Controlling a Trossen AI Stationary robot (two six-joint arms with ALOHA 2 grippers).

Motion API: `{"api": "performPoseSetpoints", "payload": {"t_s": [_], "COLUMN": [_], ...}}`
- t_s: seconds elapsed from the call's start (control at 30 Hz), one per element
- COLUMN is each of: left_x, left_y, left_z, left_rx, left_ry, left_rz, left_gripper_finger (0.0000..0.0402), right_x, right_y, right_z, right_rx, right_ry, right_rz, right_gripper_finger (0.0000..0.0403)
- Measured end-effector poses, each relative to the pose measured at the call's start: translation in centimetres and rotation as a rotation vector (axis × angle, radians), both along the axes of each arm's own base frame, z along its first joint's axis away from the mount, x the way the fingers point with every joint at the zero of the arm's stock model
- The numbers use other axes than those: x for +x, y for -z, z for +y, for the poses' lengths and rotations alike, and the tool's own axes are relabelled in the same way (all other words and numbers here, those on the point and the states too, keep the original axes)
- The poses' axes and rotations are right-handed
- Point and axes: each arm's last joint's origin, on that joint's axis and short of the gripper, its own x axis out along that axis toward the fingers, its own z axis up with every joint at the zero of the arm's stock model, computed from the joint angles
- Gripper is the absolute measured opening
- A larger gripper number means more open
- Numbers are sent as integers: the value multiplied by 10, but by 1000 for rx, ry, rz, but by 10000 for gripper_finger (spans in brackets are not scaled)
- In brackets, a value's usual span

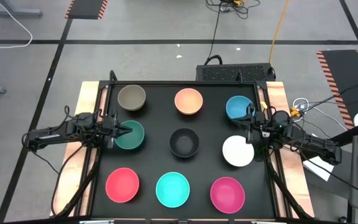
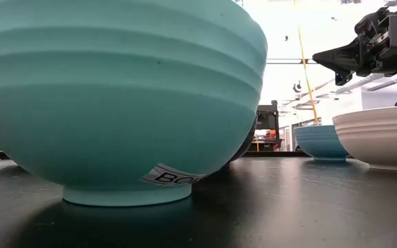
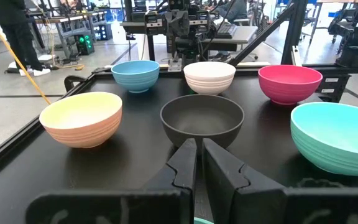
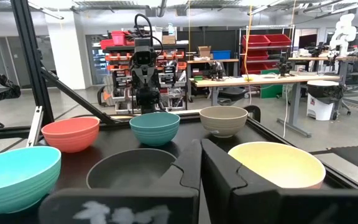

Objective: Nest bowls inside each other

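Note:
Nine bowls stand on their bases in three rows on the black mat. The far row is olive-grey (image 1: pixel 132 98), peach-orange (image 1: pixel 188 101) and blue (image 1: pixel 238 107). In the middle row are dark green (image 1: pixel 131 136), black (image 1: pixel 184 142) and white (image 1: pixel 238 150). The near row is red-pink (image 1: pixel 122 185), turquoise (image 1: pixel 173 190) and magenta (image 1: pixel 227 193). My left gripper (image 1: pixel 125 130) (image 3: pixel 199 155) is shut and hovers over the dark green bowl's left rim, pointing right. My right gripper (image 1: pixel 247 128) (image 4: pixel 199 155) is shut and raised between the blue and white bowls, pointing left.
The mat (image 1: pixel 157 163) lies inside a dark frame (image 1: pixel 185 81) with wooden strips along its left and right sides. Bare gaps separate the bowls. Cables and a dark box lie on the floor beyond the far edge. A person's legs (image 3: pixel 17 34) show in the room behind.

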Motion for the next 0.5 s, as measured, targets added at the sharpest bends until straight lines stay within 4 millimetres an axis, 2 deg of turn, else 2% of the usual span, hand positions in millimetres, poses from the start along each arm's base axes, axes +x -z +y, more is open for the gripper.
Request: {"api": "performPoseSetpoints", "payload": {"t_s": [0.13,0.2,0.3,0.5], "left_x": [1,1,1,-1], "left_y": [-4,-10,-18,-31], "left_z": [0,0,0,0], "left_rx": [48,58,6,-152], "left_ry": [4,4,-1,7], "left_rz": [-47,-101,-185,-317], "left_gripper_finger": [31,31,31,31], "right_x": [0,0,0,0], "right_y": [0,0,0,0], "right_z": [0,0,0,0], "right_rx": [-2,-59,-152,-159], "right_ry": [1,12,28,29], "right_rz": [1,6,17,19], "right_gripper_finger": [0,0,0,0]}}
